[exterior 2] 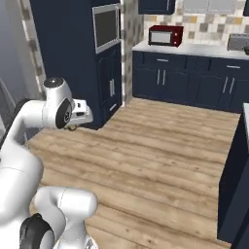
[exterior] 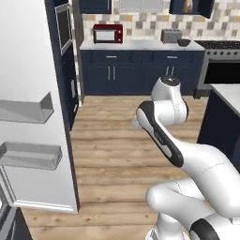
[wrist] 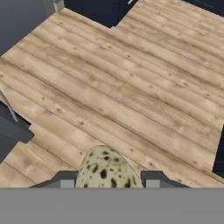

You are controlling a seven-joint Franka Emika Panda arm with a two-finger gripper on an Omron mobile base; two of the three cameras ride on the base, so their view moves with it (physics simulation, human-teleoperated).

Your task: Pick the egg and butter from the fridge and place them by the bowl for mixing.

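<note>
So the gripper [wrist: 107,183] has its two dark tips clamped on the speckled egg [wrist: 105,171], held up over the wood floor [wrist: 131,96]. Fridge door [exterior: 28,117] hangs open on the left, and way back the bowl [exterior: 183,42] sits on the counter [exterior: 140,45] beside the toaster [exterior: 171,36].

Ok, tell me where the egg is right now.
The speckled egg sits at the bottom centre of the hand view, held between the two dark fingers, above the wooden floor.

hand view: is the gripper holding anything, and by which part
Yes: the gripper holds the speckled egg, its jaws closed on the egg's two opposite sides, over the wooden floor.
</note>
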